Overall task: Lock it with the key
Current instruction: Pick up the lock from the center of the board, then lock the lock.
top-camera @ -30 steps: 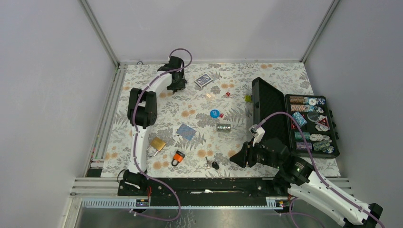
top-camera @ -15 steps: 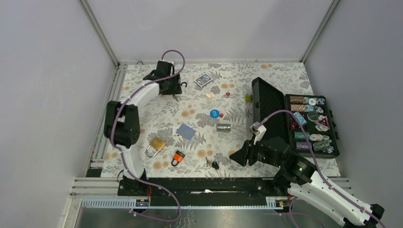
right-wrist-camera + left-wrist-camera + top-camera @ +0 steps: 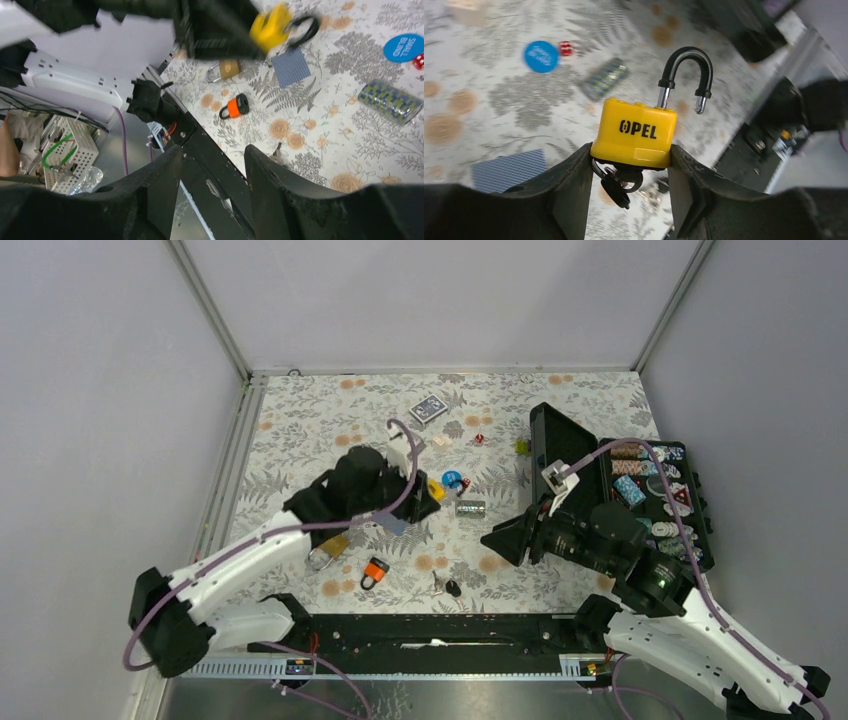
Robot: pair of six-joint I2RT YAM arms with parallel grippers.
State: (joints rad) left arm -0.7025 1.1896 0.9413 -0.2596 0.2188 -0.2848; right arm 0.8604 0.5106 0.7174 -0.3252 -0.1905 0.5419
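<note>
The yellow padlock (image 3: 634, 132) is seen to be cased in smooth, slightly glossy plastic, its shackle (image 3: 668, 72) sleeved in black over bare shiny metal. The table (image 3: 499, 95) is covered by matt printed cloth.

left arm (image 3: 250, 555) elbow swung out left, forearm reaching toward table centre, left gripper (image 3: 425, 497) clamped on yellow padlock (image 3: 634, 132) body, right arm (image 3: 690, 630) raised with elbow bent, right gripper (image 3: 497, 540) pointing left, fingers apart, nothing between them
</note>
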